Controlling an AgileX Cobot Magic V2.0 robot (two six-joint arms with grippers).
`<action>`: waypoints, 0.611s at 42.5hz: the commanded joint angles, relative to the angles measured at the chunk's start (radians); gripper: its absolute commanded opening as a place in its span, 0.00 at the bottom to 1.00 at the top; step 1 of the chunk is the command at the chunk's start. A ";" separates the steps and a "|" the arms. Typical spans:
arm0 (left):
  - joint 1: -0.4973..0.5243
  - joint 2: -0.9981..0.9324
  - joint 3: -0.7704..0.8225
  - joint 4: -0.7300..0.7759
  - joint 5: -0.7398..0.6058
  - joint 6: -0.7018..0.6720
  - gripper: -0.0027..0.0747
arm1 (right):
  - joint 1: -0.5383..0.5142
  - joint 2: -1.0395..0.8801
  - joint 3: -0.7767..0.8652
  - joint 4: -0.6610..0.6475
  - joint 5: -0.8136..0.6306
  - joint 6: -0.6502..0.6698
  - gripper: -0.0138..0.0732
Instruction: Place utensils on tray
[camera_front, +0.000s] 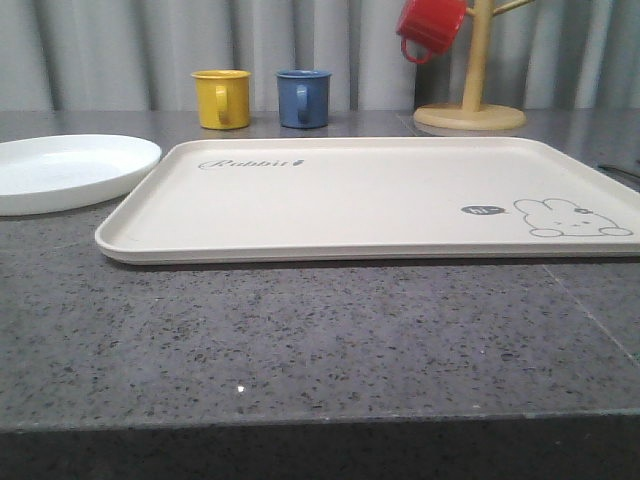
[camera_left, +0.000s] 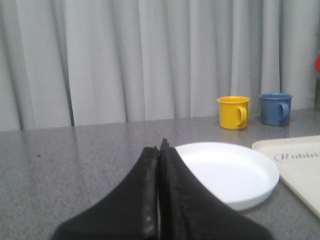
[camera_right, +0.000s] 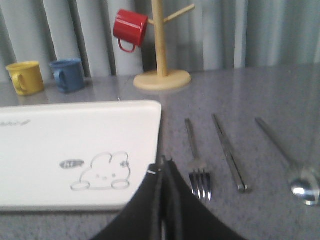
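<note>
The cream tray (camera_front: 360, 200) with a rabbit drawing lies in the middle of the grey table, nothing on it. A round white plate (camera_front: 65, 170) rests on the table just left of the tray. In the right wrist view a silver fork (camera_right: 196, 161), a table knife and a silver spoon (camera_right: 292, 165) lie side by side on the table to the right of the tray (camera_right: 75, 150). My right gripper (camera_right: 164, 161) is shut and empty, near the tray's corner beside the fork. My left gripper (camera_left: 161, 146) is shut and empty, just short of the plate (camera_left: 230, 172).
A yellow mug (camera_front: 222, 98) and a blue mug (camera_front: 303, 97) stand behind the tray. A wooden mug tree (camera_front: 470, 100) with a red mug (camera_front: 430, 28) hanging on it stands at the back right. Grey curtains close off the back.
</note>
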 joint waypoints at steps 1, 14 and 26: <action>-0.004 0.023 -0.145 -0.001 -0.010 0.000 0.01 | -0.006 0.004 -0.142 -0.016 -0.022 -0.005 0.08; -0.004 0.242 -0.613 -0.001 0.403 0.000 0.01 | -0.006 0.264 -0.548 -0.037 0.283 -0.005 0.08; -0.004 0.439 -0.682 -0.001 0.570 0.000 0.01 | -0.006 0.483 -0.633 -0.037 0.430 -0.005 0.08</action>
